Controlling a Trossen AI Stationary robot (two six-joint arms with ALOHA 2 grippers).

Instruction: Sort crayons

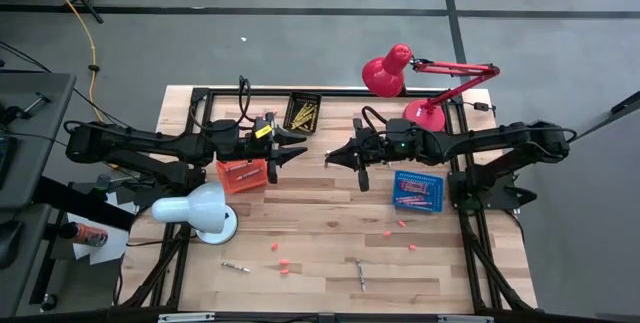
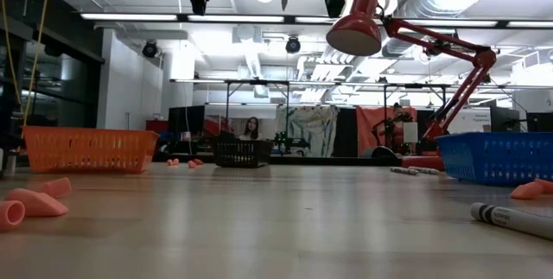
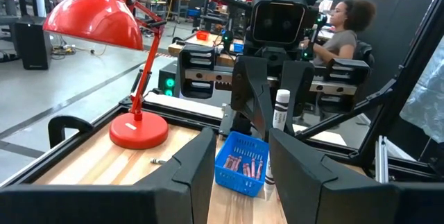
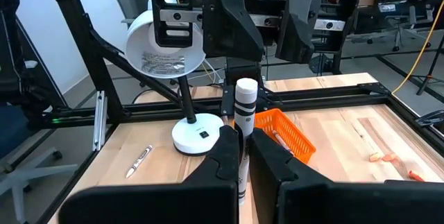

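High over the table's middle, my right gripper (image 1: 330, 157) (image 4: 244, 135) is shut on a white-grey crayon (image 4: 245, 106) with a dark band. My left gripper (image 1: 300, 148) (image 3: 241, 156) faces it from the left, a short gap away, open with nothing between its fingers. Two grey crayons (image 1: 235, 266) (image 1: 360, 274) lie flat near the table's front. Red-pink crayons lie in the blue basket (image 1: 417, 190) and yellow ones in the black basket (image 1: 302, 111). My right gripper pinches the crayon between its two fingers at its lower half (image 4: 243, 148). The fingers come level from the table's right and lie across it. The crayon stands upright, its upper end (image 4: 246, 85) above the fingers, lifted clear of the table.
An orange basket (image 1: 240, 175) stands below my left gripper. A white lamp (image 1: 200, 210) is at the front left, a red lamp (image 1: 400, 73) at the far right. Small pink bits (image 1: 283, 263) (image 1: 402, 225) dot the front half. A person sits beyond the table (image 3: 343, 30).
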